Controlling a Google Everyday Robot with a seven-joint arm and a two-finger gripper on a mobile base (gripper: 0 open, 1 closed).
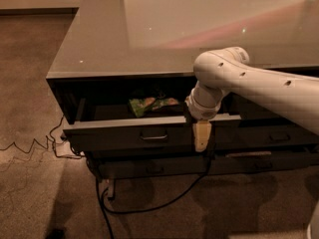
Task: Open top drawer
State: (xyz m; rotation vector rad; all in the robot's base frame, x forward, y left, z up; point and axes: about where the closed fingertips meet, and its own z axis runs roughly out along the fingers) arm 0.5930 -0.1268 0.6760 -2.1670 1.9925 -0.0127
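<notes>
The top drawer is a wide dark grey drawer under the glossy tabletop, pulled part way out. A small metal bar handle sits at the centre of its front. Inside lies a green snack bag. My gripper hangs from the white arm at the right end of the drawer's front panel, its pale finger pointing down over the front's top edge.
The grey table top overhangs the drawers. A lower drawer sits beneath, and a matching stack is at the right. Black cables trail on the brown carpet below and to the left.
</notes>
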